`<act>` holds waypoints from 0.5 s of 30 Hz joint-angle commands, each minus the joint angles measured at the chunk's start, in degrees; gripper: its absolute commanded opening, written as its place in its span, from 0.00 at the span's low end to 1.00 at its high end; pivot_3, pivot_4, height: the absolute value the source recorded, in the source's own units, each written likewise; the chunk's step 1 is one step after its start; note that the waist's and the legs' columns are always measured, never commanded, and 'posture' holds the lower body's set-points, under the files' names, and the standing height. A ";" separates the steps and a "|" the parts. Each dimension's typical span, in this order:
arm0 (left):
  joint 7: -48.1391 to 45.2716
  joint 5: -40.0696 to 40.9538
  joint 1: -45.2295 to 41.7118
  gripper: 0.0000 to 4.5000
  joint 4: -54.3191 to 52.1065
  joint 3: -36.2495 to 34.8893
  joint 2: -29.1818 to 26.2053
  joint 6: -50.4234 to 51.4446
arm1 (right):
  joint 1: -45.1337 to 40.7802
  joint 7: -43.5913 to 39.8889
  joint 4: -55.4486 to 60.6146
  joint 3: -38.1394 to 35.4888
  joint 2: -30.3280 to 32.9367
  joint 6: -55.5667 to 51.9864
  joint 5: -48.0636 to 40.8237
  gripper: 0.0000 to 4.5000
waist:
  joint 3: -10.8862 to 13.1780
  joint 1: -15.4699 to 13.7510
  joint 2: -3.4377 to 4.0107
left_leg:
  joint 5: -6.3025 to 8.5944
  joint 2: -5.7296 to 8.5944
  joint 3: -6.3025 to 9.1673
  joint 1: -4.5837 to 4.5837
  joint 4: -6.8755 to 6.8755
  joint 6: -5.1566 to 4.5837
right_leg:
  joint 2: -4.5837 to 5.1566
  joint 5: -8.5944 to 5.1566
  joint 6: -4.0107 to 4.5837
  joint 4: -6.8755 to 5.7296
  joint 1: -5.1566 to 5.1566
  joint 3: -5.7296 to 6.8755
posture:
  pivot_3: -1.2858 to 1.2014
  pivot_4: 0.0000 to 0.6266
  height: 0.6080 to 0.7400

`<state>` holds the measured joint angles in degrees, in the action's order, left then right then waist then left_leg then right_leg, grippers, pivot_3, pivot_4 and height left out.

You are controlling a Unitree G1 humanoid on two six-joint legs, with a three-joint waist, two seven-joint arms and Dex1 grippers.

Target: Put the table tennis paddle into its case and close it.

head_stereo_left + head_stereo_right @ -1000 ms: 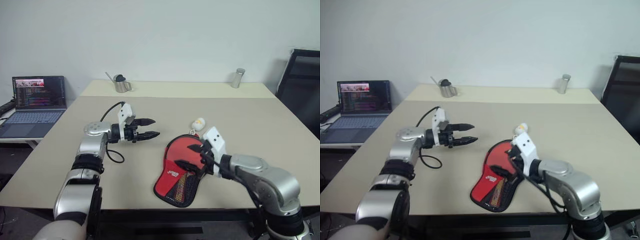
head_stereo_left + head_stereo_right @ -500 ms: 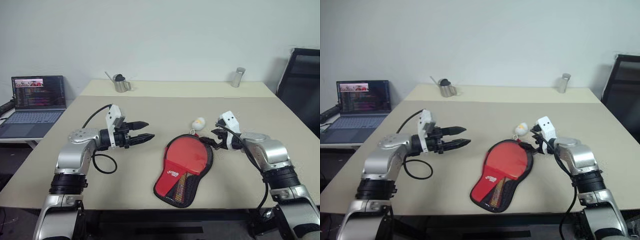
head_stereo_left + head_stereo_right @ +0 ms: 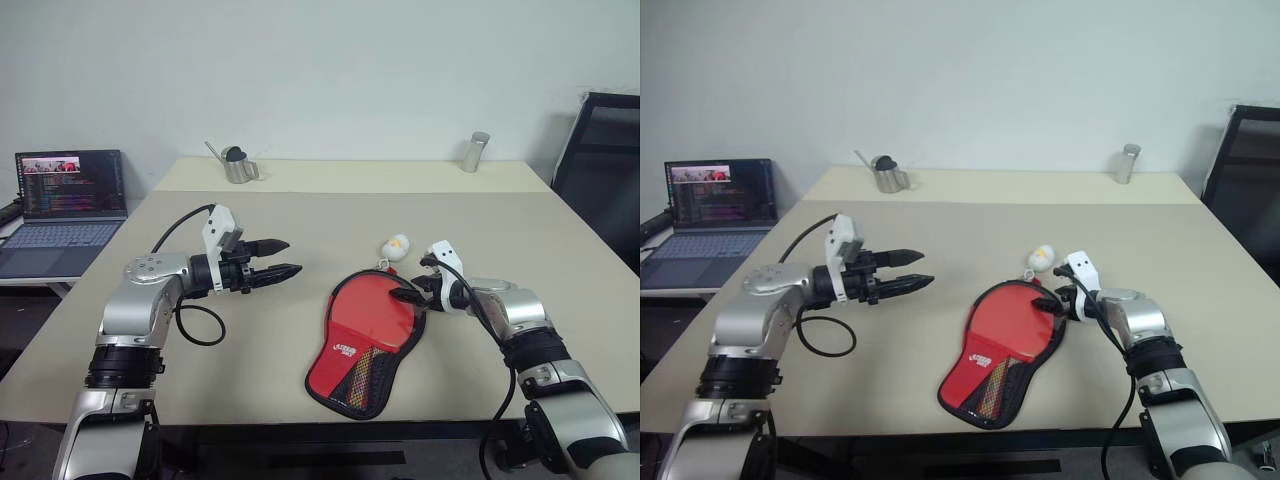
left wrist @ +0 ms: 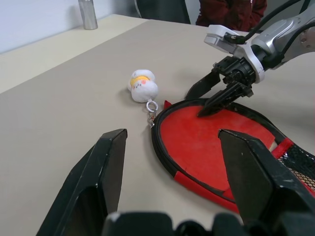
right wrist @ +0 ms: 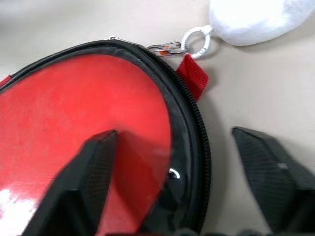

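Note:
The case [image 3: 343, 357] lies zipped shut on the table, its red logo part and black mesh towards me. The table tennis paddle [image 3: 368, 310] rests inside it, round red face up and ringed by the case's black zip rim [image 5: 195, 129]. My right gripper [image 3: 405, 290] is open at the far right part of that rim. One finger [image 5: 93, 162] is over the red face and the other [image 5: 268, 162] is over the table outside the rim. My left gripper [image 3: 292, 256] hovers open above the table to the left of the case, pointing at it.
A white plush charm [image 3: 397, 245] hangs from the case's top by a ring. A metal cup [image 3: 237, 166] and a metal canister [image 3: 471, 153] stand at the table's far side. A laptop [image 3: 65, 200] sits on a side table at the left, and a black chair [image 3: 600, 170] stands at the right.
My right gripper left the paddle face, swung out to the right of the case and came back to its rim, fingers closer together. My left gripper drew back a little to the left.

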<state>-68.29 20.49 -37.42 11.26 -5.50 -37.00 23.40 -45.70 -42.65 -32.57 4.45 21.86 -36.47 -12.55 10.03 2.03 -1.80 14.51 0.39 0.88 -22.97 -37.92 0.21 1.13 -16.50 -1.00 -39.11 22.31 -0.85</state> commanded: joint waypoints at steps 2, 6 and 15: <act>-3.96 2.71 2.39 0.72 -4.63 0.16 -3.91 1.83 | -0.06 -2.80 0.22 2.24 -1.43 0.86 1.00 0.48 | 0.00 0.31 0.00 | 0.00 -0.01 -0.02 0.01 0.01 0.00 | 0.00 0.00 0.00 0.00 0.00 -0.02 | 0.52 0.24 1.00; -8.36 3.88 5.61 0.72 -6.18 0.98 -8.14 3.18 | 0.24 -4.59 0.35 3.89 -1.98 2.02 2.29 0.21 | 0.01 0.90 0.02 | 0.00 -0.03 -0.02 0.03 0.07 0.01 | -0.01 -0.01 0.01 0.02 0.01 -0.01 | 0.52 0.24 1.00; -11.28 3.66 9.76 0.72 -5.63 1.19 -12.10 2.41 | -0.71 -7.00 -1.42 7.41 -3.48 10.38 7.89 0.00 | 0.01 1.63 0.03 | 0.00 -0.06 -0.06 0.10 0.10 0.01 | -0.02 -0.02 0.03 0.01 -0.01 -0.04 | 0.52 0.24 1.00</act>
<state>-78.90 23.47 -27.68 7.11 -4.09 -47.95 26.25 -46.50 -46.58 -33.60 8.17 20.29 -27.18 -5.52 10.04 3.66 -1.77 14.52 0.32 0.81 -22.85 -37.82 0.21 1.11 -16.52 -0.97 -39.12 22.30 -0.91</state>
